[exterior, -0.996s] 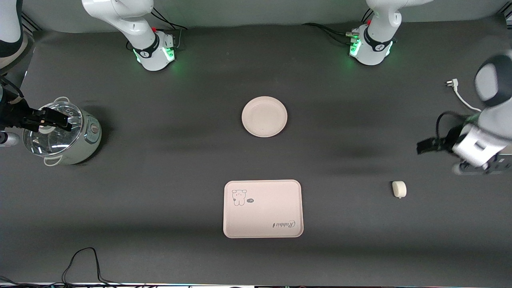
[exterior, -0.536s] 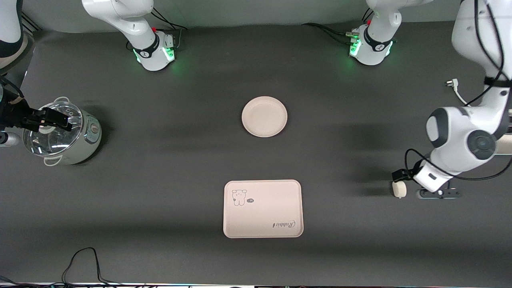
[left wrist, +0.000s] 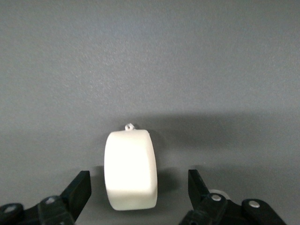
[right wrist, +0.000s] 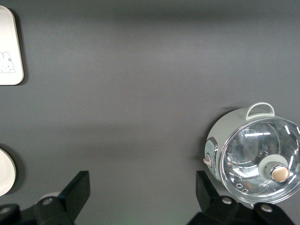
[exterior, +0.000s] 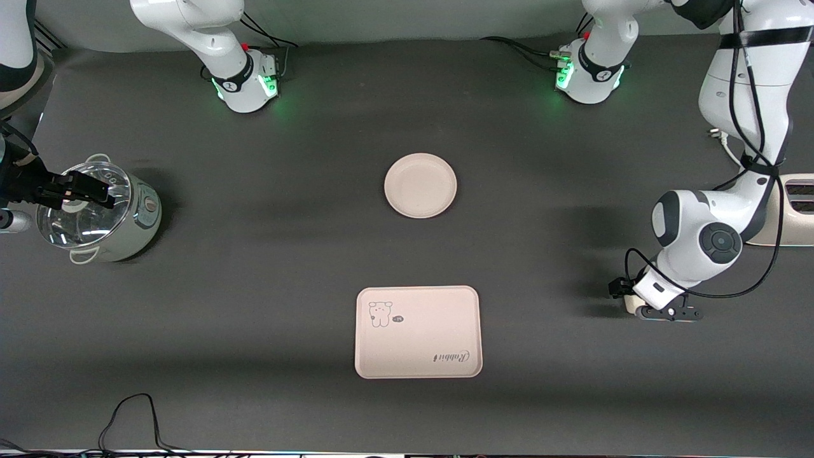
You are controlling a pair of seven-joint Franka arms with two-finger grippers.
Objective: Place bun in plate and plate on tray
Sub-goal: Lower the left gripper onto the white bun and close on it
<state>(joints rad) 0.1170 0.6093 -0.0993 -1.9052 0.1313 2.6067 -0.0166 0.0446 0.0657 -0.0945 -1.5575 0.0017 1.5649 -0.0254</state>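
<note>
The bun (left wrist: 130,168), a small off-white lump, lies on the dark table toward the left arm's end. My left gripper (left wrist: 138,182) is open and low over it, one finger on each side with gaps to both. In the front view the left gripper (exterior: 628,296) hides most of the bun (exterior: 630,305). The round cream-pink plate (exterior: 420,185) sits bare at mid-table. The rectangular tray (exterior: 417,331) with the animal drawing lies nearer the camera than the plate. My right gripper (exterior: 102,194) waits open and empty over the pot; its wrist view shows the open gripper (right wrist: 142,186).
A pale green pot with a glass lid (exterior: 102,213) stands at the right arm's end and also shows in the right wrist view (right wrist: 255,154). A white appliance (exterior: 792,210) and a loose plug lead (exterior: 722,137) lie at the left arm's end. A black cable (exterior: 133,413) runs along the near edge.
My left arm has swung in from the table's end and come down over the bun, so its open fingers now straddle it. The right arm, plate and tray have not moved.
</note>
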